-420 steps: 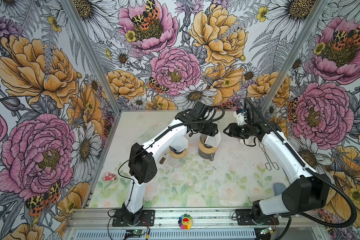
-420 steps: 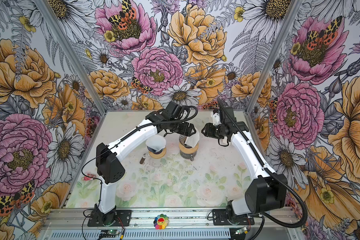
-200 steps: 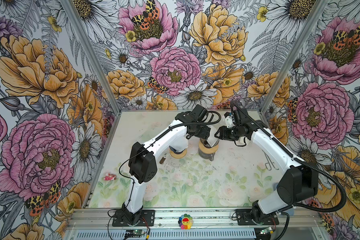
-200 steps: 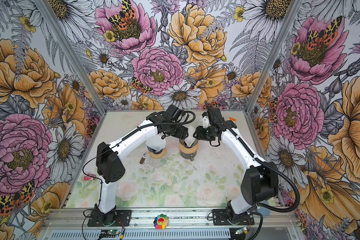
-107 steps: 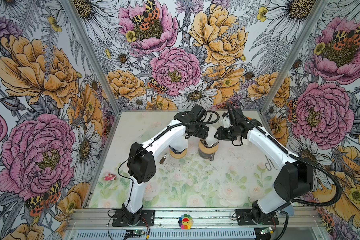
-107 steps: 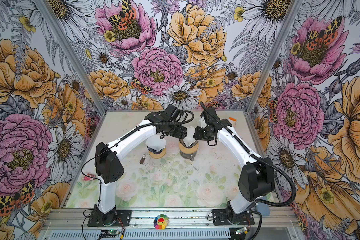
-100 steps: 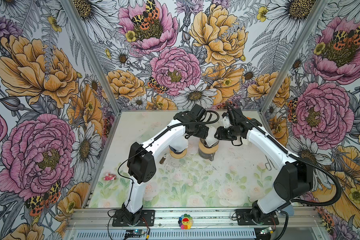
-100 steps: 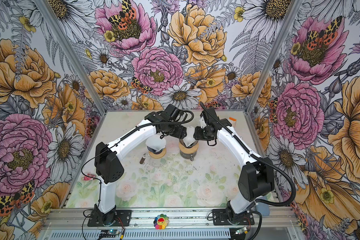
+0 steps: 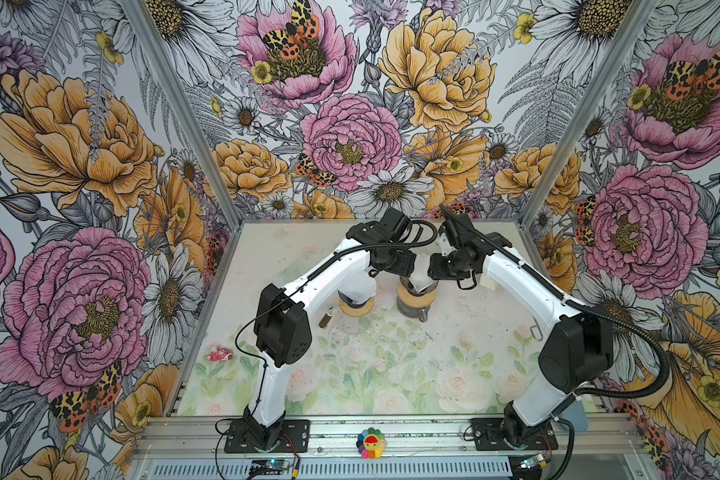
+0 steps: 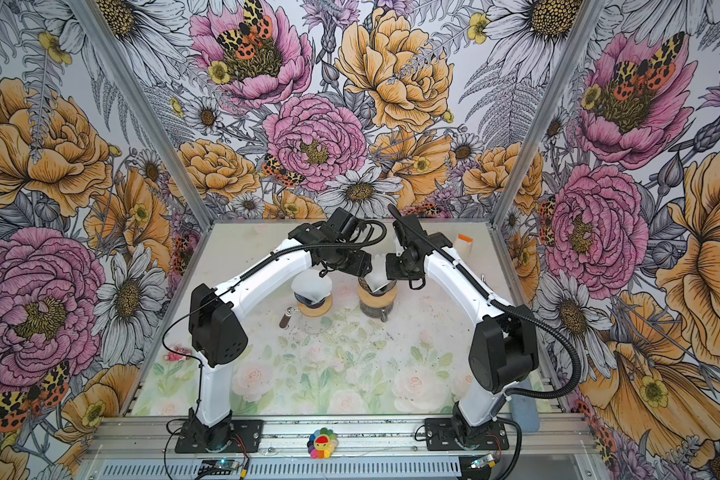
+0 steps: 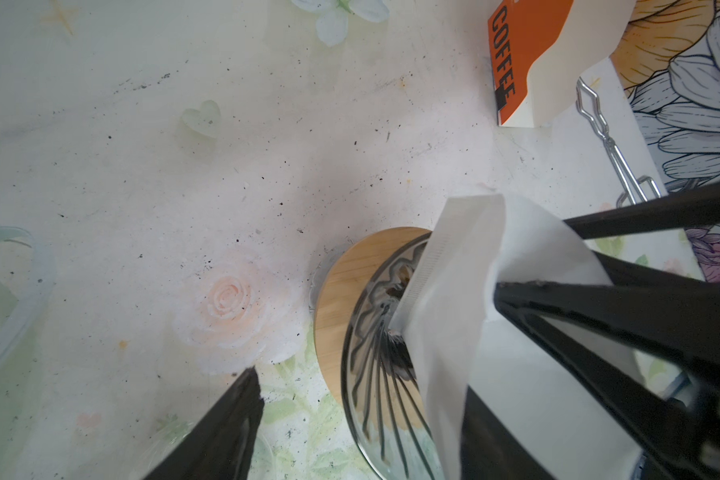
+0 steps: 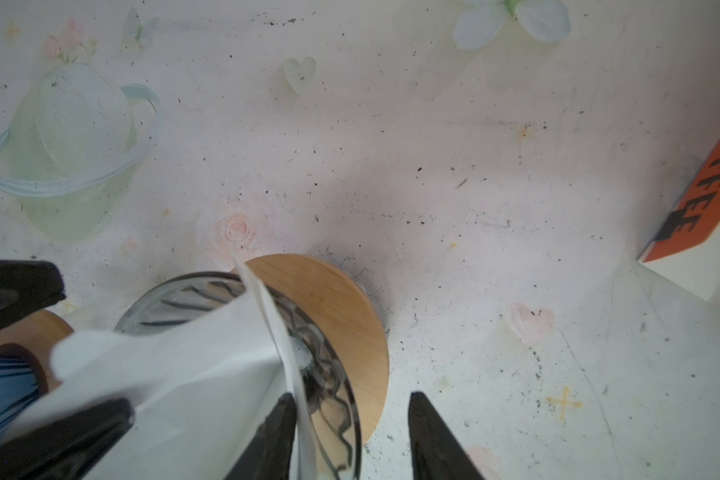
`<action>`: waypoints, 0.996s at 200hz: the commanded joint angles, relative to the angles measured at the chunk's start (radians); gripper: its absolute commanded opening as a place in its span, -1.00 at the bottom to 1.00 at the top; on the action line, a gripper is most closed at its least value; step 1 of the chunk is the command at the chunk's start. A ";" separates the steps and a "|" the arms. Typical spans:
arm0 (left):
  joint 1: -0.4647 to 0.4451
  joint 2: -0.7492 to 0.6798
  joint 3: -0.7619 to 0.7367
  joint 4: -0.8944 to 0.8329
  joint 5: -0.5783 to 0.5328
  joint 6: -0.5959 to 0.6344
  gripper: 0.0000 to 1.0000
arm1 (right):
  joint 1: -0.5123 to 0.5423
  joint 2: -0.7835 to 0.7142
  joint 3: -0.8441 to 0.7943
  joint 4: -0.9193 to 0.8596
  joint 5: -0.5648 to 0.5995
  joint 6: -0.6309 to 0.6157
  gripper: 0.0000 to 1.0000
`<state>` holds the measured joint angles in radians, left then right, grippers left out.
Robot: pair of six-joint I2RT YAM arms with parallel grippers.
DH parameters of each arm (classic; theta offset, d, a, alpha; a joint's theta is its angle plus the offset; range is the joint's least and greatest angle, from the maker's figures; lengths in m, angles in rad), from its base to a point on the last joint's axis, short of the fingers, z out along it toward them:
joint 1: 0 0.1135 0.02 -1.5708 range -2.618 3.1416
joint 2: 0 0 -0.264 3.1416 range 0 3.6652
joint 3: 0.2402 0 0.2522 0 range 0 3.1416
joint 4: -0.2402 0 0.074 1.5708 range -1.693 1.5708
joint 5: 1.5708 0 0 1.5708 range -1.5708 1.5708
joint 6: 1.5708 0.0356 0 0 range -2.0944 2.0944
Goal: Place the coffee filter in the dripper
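Filter (image 11: pixel 454 291): likely light, limp paper, tip in dripper (image 11: pixel 366 365). Best gripped at seam. Left jaws apart; right jaws apart.

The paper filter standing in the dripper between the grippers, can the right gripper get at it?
Probably yes. The right gripper is open, an edge of the paper filter between its jaws above the dripper. Nothing seems in the way; the left gripper sits opposite.
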<state>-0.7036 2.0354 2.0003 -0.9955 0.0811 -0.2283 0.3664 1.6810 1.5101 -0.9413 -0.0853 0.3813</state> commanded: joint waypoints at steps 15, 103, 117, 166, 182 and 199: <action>0.013 0.005 -0.016 0.013 0.009 0.014 0.32 | 0.012 0.028 0.047 -0.022 0.044 -0.001 -0.07; 0.032 -0.014 -0.076 0.077 0.064 -0.007 0.18 | 0.014 0.053 0.052 -0.022 0.017 -0.001 -0.07; 0.037 -0.015 -0.087 0.085 0.074 -0.011 0.17 | 0.014 0.056 0.050 -0.022 0.016 0.000 -0.07; 0.047 -0.025 -0.118 0.117 0.100 -0.023 0.13 | 0.014 0.065 0.052 -0.024 0.030 0.002 -0.08; 0.048 -0.021 -0.119 0.117 0.107 -0.023 0.13 | 0.014 0.072 0.050 -0.024 0.028 0.000 -0.08; 0.047 -0.020 -0.118 0.118 0.112 -0.021 0.12 | 0.014 0.077 0.047 -0.024 0.034 0.000 -0.08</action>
<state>-0.6632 2.0354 1.8900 -0.9077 0.1619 -0.2367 0.3702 1.7355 1.5349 -0.9611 -0.0669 0.3813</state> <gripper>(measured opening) 0.562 0.461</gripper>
